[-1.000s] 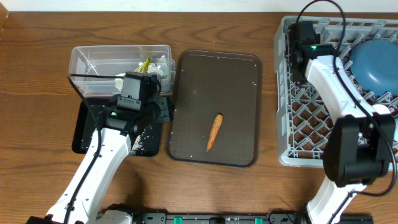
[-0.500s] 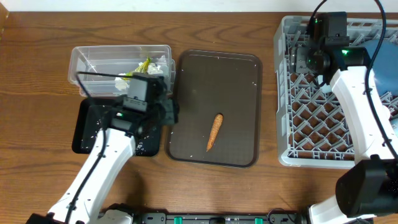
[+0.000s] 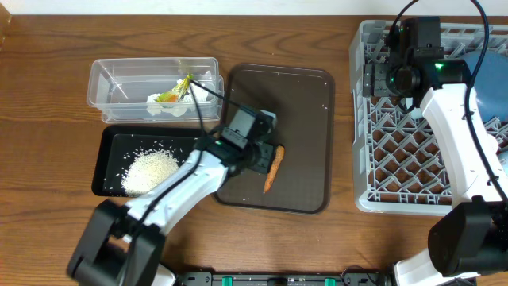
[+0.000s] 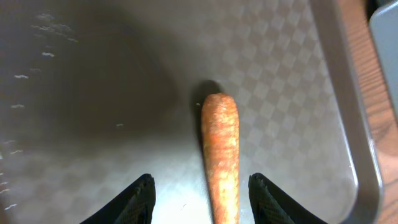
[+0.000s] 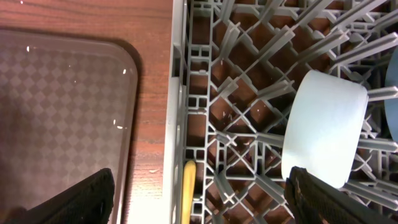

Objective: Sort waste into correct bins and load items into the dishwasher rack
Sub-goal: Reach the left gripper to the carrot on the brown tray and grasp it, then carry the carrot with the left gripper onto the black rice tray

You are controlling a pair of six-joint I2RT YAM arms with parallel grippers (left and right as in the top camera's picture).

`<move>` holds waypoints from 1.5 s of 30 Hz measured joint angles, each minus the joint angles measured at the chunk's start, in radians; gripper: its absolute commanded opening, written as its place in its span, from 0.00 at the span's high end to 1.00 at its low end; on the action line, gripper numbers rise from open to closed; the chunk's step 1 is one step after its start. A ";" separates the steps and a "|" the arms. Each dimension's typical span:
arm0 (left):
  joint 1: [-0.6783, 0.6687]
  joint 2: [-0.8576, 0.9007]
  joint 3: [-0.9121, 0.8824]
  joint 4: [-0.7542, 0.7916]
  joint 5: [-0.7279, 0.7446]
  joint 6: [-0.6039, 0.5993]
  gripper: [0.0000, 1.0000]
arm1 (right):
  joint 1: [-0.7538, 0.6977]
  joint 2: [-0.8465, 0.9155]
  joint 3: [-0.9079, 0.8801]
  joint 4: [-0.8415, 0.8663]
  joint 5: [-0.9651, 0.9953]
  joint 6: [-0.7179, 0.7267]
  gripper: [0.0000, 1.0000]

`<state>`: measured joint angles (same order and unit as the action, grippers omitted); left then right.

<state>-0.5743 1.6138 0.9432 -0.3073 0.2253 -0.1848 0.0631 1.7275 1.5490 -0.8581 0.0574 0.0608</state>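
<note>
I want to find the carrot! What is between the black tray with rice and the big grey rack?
In the overhead view, the brown serving tray lies between them, with the carrot stick on it.

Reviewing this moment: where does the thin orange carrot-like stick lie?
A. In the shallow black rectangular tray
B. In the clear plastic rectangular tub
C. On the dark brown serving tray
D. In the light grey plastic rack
C: the thin orange carrot-like stick lies flat on the patterned floor of the dark brown serving tray, as the overhead and left wrist views both show.
</note>
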 measured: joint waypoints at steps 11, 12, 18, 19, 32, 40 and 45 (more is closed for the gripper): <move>-0.021 0.154 0.000 0.078 0.008 0.002 0.42 | 0.000 0.000 0.000 0.002 -0.003 0.000 0.12; -0.024 0.161 0.001 0.082 0.012 0.002 0.42 | 0.000 0.000 0.000 0.002 -0.003 0.000 0.12; -0.050 0.169 0.002 0.091 0.003 0.003 0.41 | 0.000 0.000 0.000 0.002 -0.003 0.000 0.12; -0.053 0.169 0.002 0.093 0.003 0.003 0.41 | 0.000 0.000 0.000 0.002 -0.003 0.000 0.12; -0.084 0.175 0.002 0.103 -0.006 0.004 0.56 | 0.000 0.000 0.000 0.002 -0.003 0.000 0.12; -0.084 0.179 0.002 0.103 -0.008 0.003 0.74 | 0.000 0.000 0.000 0.000 -0.003 0.000 0.12; -0.084 0.179 0.002 0.103 -0.008 0.003 0.80 | 0.000 0.000 0.000 -0.003 -0.003 0.000 0.13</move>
<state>-0.6586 1.7924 0.9451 -0.2047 0.2176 -0.1822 0.0631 1.7275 1.5494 -0.8608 0.0540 0.0608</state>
